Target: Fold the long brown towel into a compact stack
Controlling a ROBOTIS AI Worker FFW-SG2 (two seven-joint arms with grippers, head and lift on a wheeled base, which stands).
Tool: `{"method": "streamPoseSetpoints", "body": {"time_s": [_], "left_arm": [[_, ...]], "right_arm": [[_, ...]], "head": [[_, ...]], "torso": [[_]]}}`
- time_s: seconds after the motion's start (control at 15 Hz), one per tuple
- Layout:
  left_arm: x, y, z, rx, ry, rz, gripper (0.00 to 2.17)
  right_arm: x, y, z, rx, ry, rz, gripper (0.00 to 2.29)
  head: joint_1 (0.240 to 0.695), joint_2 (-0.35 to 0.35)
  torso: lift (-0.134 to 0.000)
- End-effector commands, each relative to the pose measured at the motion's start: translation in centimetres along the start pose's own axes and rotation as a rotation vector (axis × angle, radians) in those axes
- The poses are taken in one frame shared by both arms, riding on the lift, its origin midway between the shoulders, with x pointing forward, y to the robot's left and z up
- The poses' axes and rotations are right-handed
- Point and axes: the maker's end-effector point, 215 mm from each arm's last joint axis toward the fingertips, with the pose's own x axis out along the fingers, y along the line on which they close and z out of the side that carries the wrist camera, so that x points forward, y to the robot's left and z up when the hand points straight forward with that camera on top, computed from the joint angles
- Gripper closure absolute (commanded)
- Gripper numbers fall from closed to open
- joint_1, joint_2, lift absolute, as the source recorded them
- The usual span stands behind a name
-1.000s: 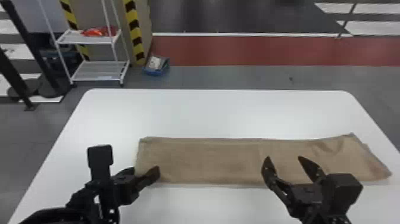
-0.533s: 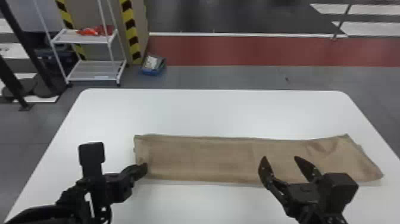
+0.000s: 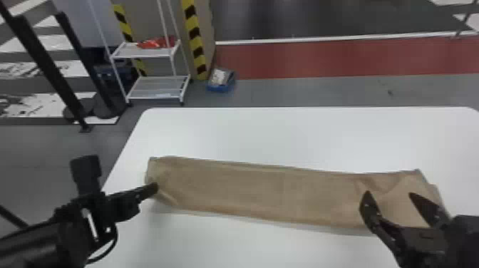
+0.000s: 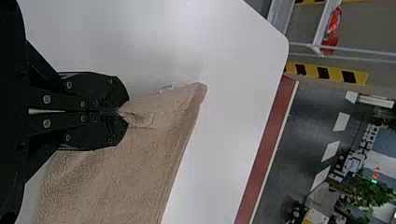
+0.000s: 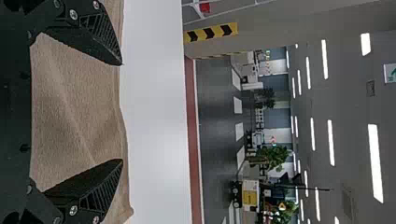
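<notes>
Item 1: brown towel [image 3: 249, 189], qty 1. Soft, matte, finely nubbly cloth; long narrow strip, L to R across the near half of the table [image 3: 285, 135]. L end gathered into a small pucker at my grip; R end w/ slanting creases & a slightly uneven outline. Far edge fairly straight. Small pale tag [image 4: 166, 87] at the L end's edge.

Item 2: my L gripper [image 3: 155, 188], black, flat-fingered. Jaws together, clamped on the towel's L end, toward its near side; cloth bunched at the tips.

Item 3: my R gripper [image 3: 389, 195], same type, pointed tips w/ ribbed sides. Jaws wide apart, nothing between them gripped, at the near side of the towel's R part.

Item 4: table, smooth white top, rounded far corners.

Bkgd, far L: white metal shelf unit [image 3: 156, 89], 2 tiers showing, w/ crumpled red item [image 3: 155, 42] on the upper; blue bin [image 3: 220, 85] on floor just R of it, pale contents.
</notes>
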Motion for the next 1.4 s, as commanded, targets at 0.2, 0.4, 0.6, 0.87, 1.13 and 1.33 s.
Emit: {"method": "streamPoseSetpoints", "body": {"time_s": [0.2,0.4,0.6,0.87,1.13,1.33], "left_arm": [[-4.3,-12.3,3.5,0.140,0.022,-0.117,2.15],[-6.0,-25.0,1.9,0.328,0.026,-0.232,2.15],[-6.7,-33.5,-0.3,0.513,0.010,-0.258,2.15],[-3.5,-38.2,-5.4,0.685,0.048,-0.230,2.15],[-0.7,-41.8,-5.8,0.766,-0.075,-0.212,1.57],[-2.0,-44.3,-8.4,0.797,-0.075,-0.268,0.00]], "right_arm": [[-0.5,-4.4,0.0,0.018,0.000,-0.076,0.16],[-0.7,-7.0,0.3,0.039,-0.006,-0.116,0.16],[-0.5,-9.5,-0.1,0.070,-0.003,-0.155,0.16],[-0.7,-12.0,-0.8,0.093,0.006,-0.196,0.16],[-0.3,-11.7,-1.0,0.107,0.006,-0.189,0.16],[0.3,-10.9,-1.0,0.113,0.005,-0.175,0.16]], "head": [[0.695,0.135],[0.695,0.017],[0.695,-0.178],[0.695,-0.348],[0.695,-0.350],[0.695,-0.350]], "torso": [[-0.092],[-0.092],[-0.092],[-0.092],[-0.092],[-0.092]]}}
